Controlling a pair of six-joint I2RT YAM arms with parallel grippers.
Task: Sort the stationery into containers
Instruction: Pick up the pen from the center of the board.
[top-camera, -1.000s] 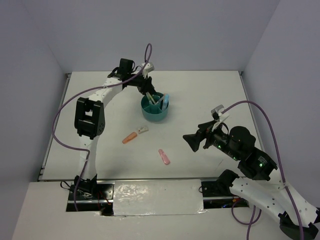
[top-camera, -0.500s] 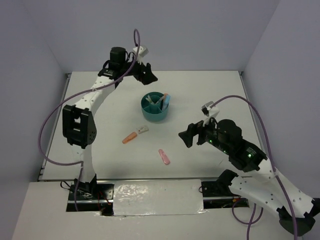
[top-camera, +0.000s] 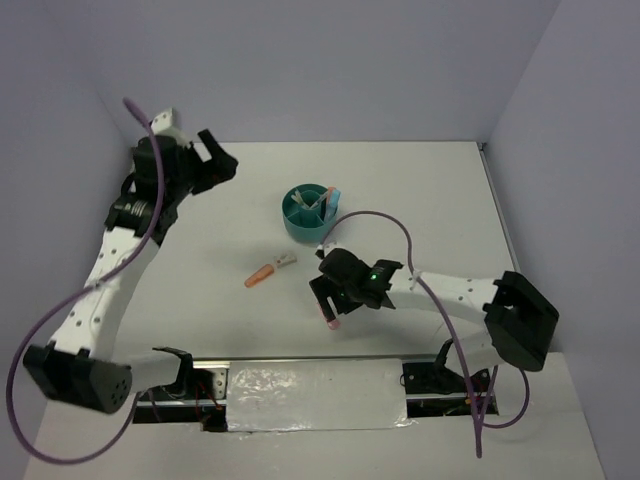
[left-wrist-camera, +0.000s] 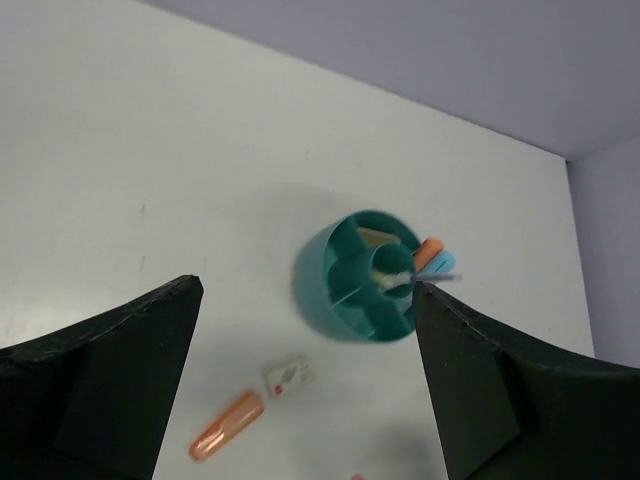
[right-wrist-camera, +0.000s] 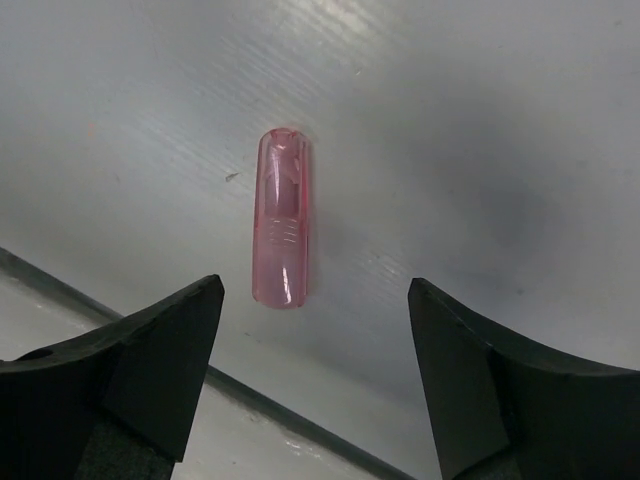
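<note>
The round teal organizer (top-camera: 308, 215) stands at the table's middle back with pens and an orange and a blue item in its compartments; it also shows in the left wrist view (left-wrist-camera: 365, 275). An orange cap (top-camera: 260, 275) and a small white tag-like piece (top-camera: 286, 261) lie in front of it. A pink cap (right-wrist-camera: 282, 232) lies near the front edge. My right gripper (top-camera: 328, 303) is open, low over the pink cap, which lies just ahead of the fingertips. My left gripper (top-camera: 218, 165) is open and empty, raised at the far left.
The table's front edge and a grey strip (right-wrist-camera: 300, 420) run just in front of the pink cap. Walls close the table at the back and both sides. The right arm's purple cable (top-camera: 400, 235) loops over the table's middle.
My left arm has swung from above the organizer back and to the far left. My right arm has reached left and down over the pink cap.
</note>
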